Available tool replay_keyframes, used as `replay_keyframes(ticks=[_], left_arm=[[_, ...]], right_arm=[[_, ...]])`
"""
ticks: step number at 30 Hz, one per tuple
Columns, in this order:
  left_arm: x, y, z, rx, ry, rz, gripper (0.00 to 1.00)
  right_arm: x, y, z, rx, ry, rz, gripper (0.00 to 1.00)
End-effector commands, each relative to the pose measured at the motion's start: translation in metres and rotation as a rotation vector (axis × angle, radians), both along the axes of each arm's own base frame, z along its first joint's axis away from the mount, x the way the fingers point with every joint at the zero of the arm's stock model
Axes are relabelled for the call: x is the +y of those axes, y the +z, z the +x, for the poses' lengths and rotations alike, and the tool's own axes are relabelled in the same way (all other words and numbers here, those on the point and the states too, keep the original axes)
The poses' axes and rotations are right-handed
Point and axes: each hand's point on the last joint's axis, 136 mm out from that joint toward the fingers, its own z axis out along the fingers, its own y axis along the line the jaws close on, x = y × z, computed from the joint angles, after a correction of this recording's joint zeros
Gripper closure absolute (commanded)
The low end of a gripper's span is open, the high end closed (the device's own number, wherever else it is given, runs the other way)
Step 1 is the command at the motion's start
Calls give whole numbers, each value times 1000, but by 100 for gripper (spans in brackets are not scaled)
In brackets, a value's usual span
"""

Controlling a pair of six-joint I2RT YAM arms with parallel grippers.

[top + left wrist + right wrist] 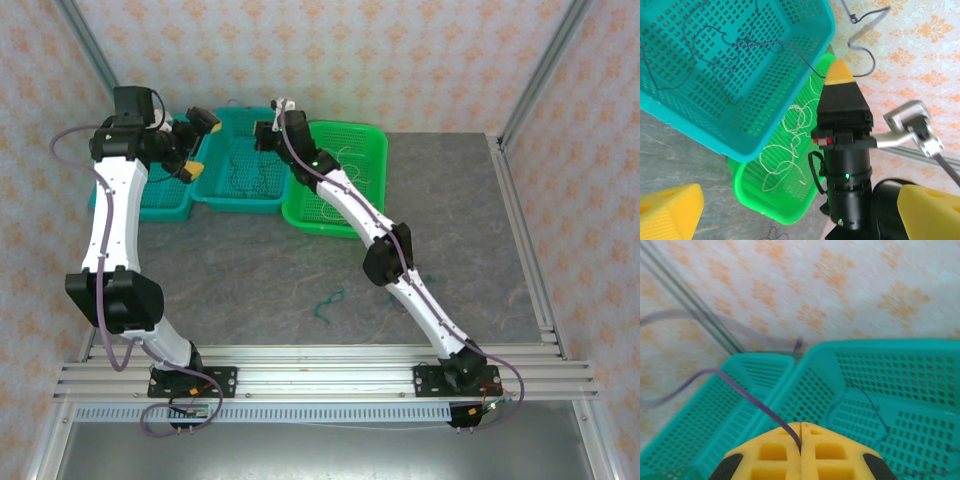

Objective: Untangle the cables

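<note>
My right gripper is shut on a dark purple cable that trails up and to the left. It hovers over the middle teal basket, where more dark cables lie loose. In the left wrist view the right gripper's yellow tip shows that cable looping against the wall. Cream-white cables lie in the green basket. A green-teal cable squiggles on the table. My left gripper is open and holds nothing, raised between the two teal baskets.
A second teal basket stands at the far left. Another small teal wire lies beside the right arm's elbow. The patterned back wall and metal frame posts close off the space behind the baskets.
</note>
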Motion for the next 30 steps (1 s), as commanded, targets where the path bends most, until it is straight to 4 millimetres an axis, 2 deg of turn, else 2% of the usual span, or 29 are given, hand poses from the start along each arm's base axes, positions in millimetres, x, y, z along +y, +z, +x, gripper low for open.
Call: replay_keyframes(ticks=[1,3,4,6,7,8,10,13,16,21,23,26,30], left_arm=[[12,23,-23,-106,-7,163,1],[16,28,-31,-161,-7,229,1],[19,27,-36,-176,-1,257,1],[23,26,-46,-202,7,312,2],[25,23,-50,-201,8,331,1],[26,21,-56,-204,3,354,1],[26,16,-65,-204,-7,387,1],[17,11,-77,-226,-45,433,2],[-8,1,-88,-252,-140,490,2],[-71,-27,-110,-284,-344,493,2],[-96,-44,-122,-280,-403,493,2],[-124,-77,-141,-253,-436,506,0],[-159,-124,-168,-212,-486,553,0]], right_arm=[[0,-51,-3,129,-35,-56,100],[9,-55,-11,149,25,-56,100],[12,-52,-15,148,48,-56,89],[19,-35,-28,128,103,-74,45],[19,-23,-34,113,112,-86,32],[16,-8,-39,99,112,-101,24],[6,20,-50,99,114,-111,20],[-25,61,-65,142,111,-110,20],[-64,90,-86,217,107,-139,21],[-147,108,-144,268,103,-444,19],[-191,120,-169,285,45,-562,18],[-241,139,-209,310,-20,-621,15],[-289,152,-258,331,-101,-639,13]])
